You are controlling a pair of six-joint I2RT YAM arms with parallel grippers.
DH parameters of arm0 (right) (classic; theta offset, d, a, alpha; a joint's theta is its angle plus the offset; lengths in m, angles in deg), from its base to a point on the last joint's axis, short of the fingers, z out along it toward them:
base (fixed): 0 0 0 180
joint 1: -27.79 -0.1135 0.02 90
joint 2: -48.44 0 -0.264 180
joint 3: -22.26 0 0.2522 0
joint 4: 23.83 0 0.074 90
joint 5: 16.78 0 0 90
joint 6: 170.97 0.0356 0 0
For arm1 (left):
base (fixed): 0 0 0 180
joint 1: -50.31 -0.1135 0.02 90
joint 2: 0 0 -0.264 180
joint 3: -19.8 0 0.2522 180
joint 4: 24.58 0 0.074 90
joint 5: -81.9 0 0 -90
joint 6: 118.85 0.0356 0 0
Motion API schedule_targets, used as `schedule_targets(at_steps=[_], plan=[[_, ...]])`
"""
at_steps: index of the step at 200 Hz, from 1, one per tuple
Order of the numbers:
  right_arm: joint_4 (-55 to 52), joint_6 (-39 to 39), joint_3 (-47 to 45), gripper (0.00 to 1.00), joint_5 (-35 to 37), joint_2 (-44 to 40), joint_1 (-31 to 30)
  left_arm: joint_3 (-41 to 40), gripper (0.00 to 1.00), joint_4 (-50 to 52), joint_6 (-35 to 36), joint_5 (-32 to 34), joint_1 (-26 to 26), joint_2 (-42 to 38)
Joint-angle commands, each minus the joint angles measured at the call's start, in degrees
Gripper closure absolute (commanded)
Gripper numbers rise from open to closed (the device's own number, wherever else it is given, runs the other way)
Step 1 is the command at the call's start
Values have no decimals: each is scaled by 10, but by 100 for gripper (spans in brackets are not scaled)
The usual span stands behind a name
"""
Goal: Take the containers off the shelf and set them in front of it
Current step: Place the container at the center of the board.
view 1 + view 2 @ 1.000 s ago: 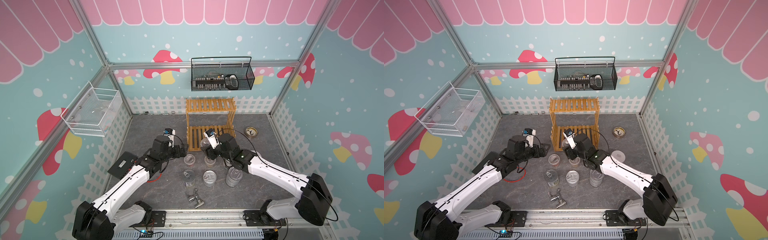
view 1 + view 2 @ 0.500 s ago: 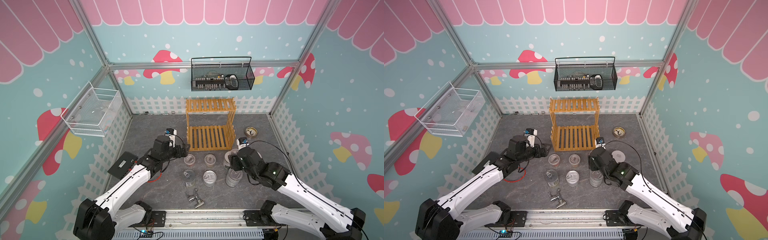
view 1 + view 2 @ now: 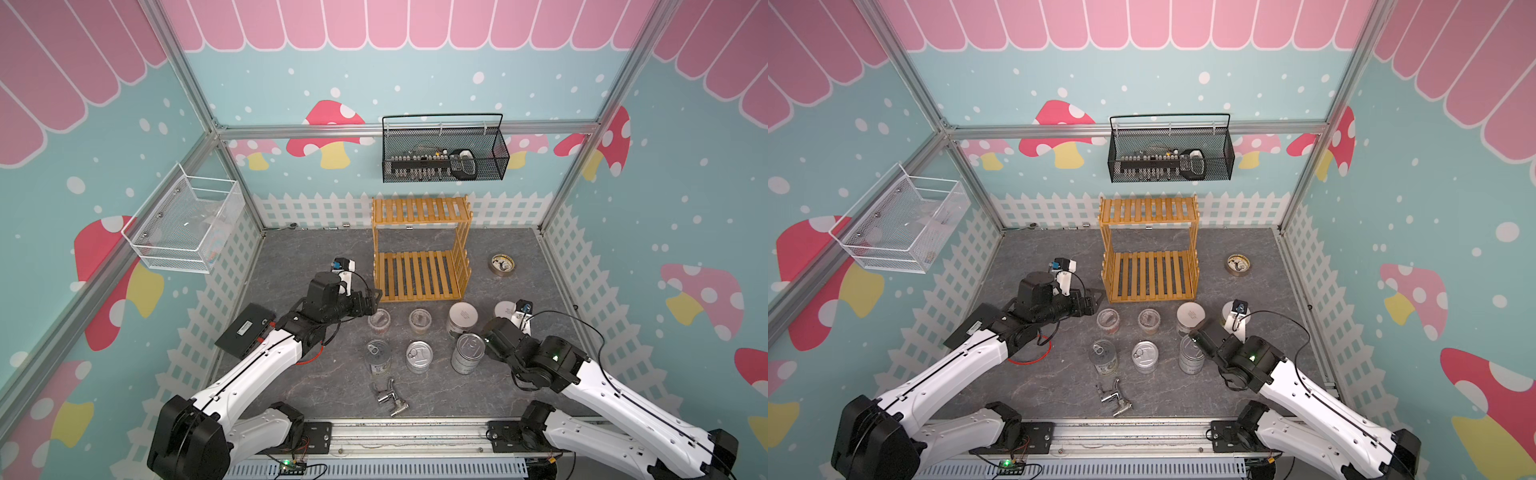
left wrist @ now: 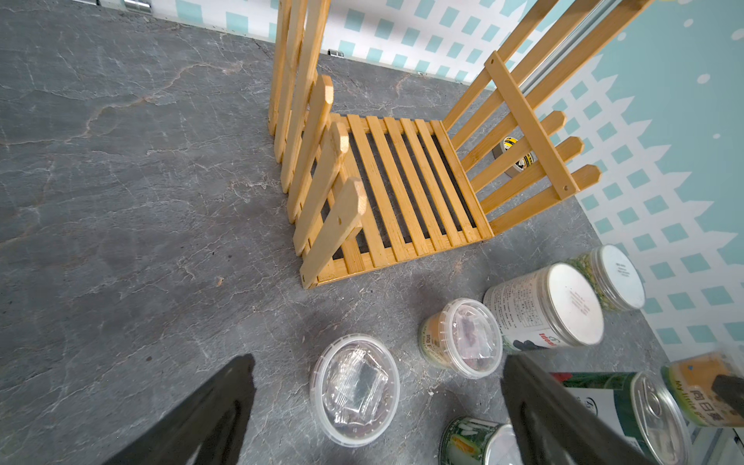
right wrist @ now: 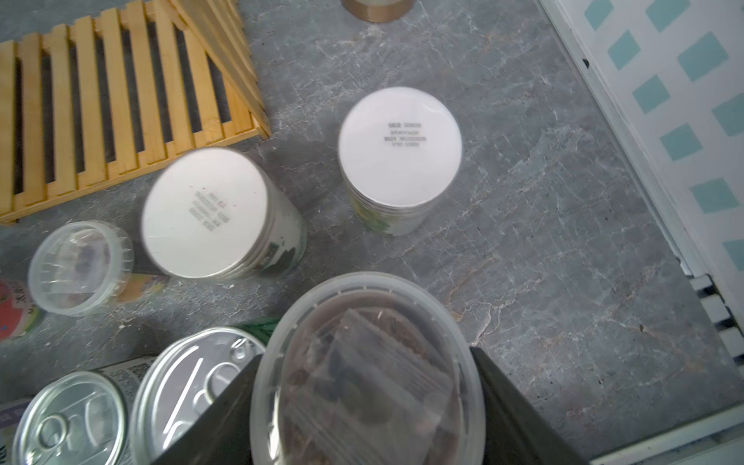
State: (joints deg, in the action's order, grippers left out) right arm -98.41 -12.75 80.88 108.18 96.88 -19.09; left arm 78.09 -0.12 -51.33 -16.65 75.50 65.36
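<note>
- shelf [image 3: 419,274] stands at back centre of grey tabletop [image 3: 299,257], both tiers bare in both top views
- just in front of it, a row from left: left clear tub [image 3: 379,321], middle clear tub [image 3: 419,320], near white-lidded jar [image 3: 463,316], far-right white-lidded jar [image 3: 504,308], all upright
- closer to the robot, a second row: three pull-tab tins [image 3: 419,355], upright, tabs up
- left gripper [image 4: 376,364] jaws spread wide, nothing between them, hangs just by left clear tub
- right gripper [image 5: 364,402] clamped on third clear tub [image 5: 362,354], a finger on each side, right beside right-hand tin [image 5: 193,386]; cannot tell if this tub touches the tabletop
- chrome faucet [image 3: 388,395] lies in front of the tins; tape roll [image 3: 502,264] flat to the right of shelf
</note>
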Motion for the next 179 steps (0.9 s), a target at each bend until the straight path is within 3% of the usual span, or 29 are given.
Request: schedule_targets(at_steps=[1,79,128,179], plan=[[-21,79,-35,32,9,2,1,-5,1,-13,5,-7,-3,0],[16,170,-106,33,14,11,15,-5,1,-13,6,-7,-3,0],[105,162,-168,32,-9,45,53,-6,1,-12,7,-4,-2,-2],[123,152,-187,31,18,64,75,-4,1,-12,8,-3,-4,4]])
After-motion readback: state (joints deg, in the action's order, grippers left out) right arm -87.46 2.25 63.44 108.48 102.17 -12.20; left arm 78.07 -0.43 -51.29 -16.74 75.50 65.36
